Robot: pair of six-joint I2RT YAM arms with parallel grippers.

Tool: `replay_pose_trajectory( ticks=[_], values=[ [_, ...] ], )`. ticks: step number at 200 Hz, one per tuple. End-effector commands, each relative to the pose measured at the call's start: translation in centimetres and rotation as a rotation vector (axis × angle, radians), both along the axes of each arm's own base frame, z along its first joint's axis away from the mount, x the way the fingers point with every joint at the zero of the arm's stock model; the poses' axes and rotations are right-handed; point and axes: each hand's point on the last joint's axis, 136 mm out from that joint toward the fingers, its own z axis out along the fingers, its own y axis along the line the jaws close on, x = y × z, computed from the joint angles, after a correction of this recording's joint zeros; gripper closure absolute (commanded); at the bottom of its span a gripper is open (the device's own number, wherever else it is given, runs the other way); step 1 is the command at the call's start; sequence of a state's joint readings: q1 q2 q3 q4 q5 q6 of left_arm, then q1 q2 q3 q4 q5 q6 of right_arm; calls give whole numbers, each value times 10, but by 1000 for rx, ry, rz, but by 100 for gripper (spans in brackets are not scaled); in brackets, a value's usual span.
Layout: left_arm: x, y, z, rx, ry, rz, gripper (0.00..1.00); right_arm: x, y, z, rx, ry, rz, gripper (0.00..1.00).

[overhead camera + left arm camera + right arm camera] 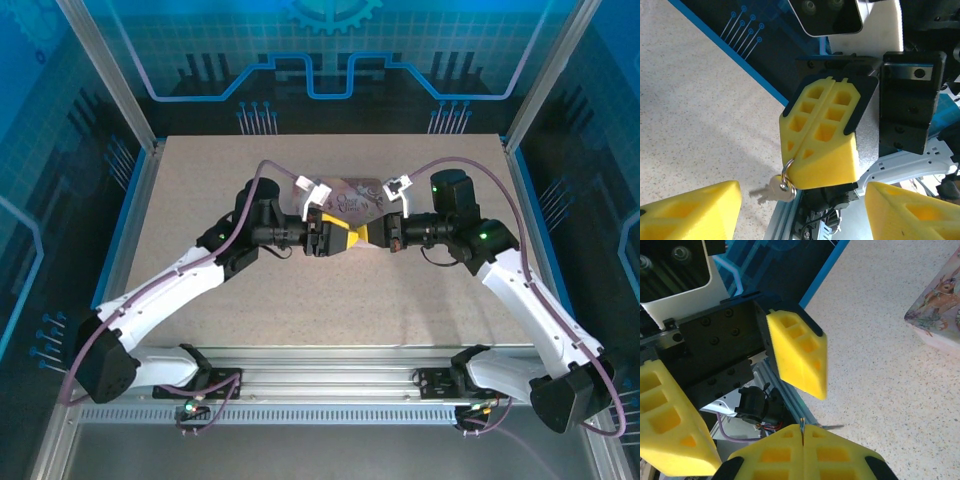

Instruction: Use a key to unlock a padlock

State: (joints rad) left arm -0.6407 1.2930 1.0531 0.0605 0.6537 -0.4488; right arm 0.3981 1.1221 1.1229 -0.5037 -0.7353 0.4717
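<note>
My right gripper (pixel 802 434) is shut, pinching a thin metal ring (pixel 787 178) between its yellow fingers (pixel 822 132). From the ring dangles the small silvery key (pixel 771 190), above the table. Its tip (pixel 834 427) pokes out beside the shut fingers. My left gripper (pixel 801 200) faces the right one, its open fingers (pixel 687 210) spread to either side of the ring and key without touching them. In the top view both grippers (pixel 338 238) (pixel 368 234) meet mid-table. The padlock is out of view.
A pink picture-printed box (pixel 355 195) lies on the speckled table (pixel 420 300) just behind the two grippers; its corner (pixel 940 305) shows in the right wrist view. Blue walls and aluminium posts (pixel 130 110) enclose the table.
</note>
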Motion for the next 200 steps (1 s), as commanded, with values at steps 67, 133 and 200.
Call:
replay_pose_trajectory(
  ticks=[67, 133, 200],
  values=[
    [-10, -15, 15, -30, -26, -68, 62, -5, -1, 9, 29, -18, 12, 100],
    [-13, -10, 9, 0, -22, -58, 82, -5, -3, 7, 25, -19, 3, 100],
    [-15, -2, 10, 25, -55, -27, 77, -7, -2, 6, 31, -12, 19, 100]
  ],
)
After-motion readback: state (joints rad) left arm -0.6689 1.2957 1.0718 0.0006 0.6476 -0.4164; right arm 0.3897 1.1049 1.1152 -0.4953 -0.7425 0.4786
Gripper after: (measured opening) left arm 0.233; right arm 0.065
